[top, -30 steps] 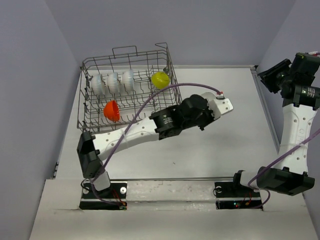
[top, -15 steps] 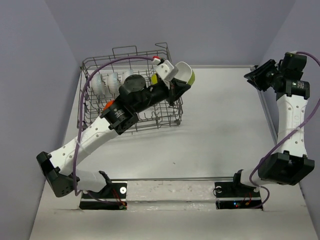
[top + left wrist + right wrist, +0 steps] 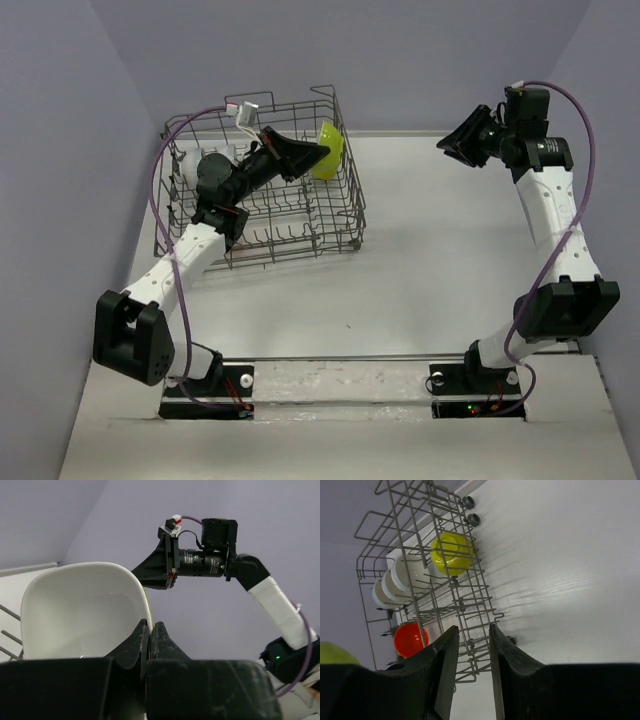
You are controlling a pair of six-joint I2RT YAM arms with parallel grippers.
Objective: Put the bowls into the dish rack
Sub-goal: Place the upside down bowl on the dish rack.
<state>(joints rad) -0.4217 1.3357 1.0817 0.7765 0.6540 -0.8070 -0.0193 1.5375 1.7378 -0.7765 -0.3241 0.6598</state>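
Top external: left tool (image 3: 316, 153) clamps bowl (image 3: 331, 149) over right wall of dish rack (image 3: 347, 210); right tool (image 3: 447, 144) ajar, empty.

Base of bowl (image 3: 75, 610) behind left gripper (image 3: 150, 626)

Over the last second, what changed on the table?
The left claw swung from mid-table back over the dish rack. It is shut on the rim of a green-and-white bowl, held at the rack's right side. The right claw moved in from the right edge and is open. The rack and the white bowls in it stayed put.
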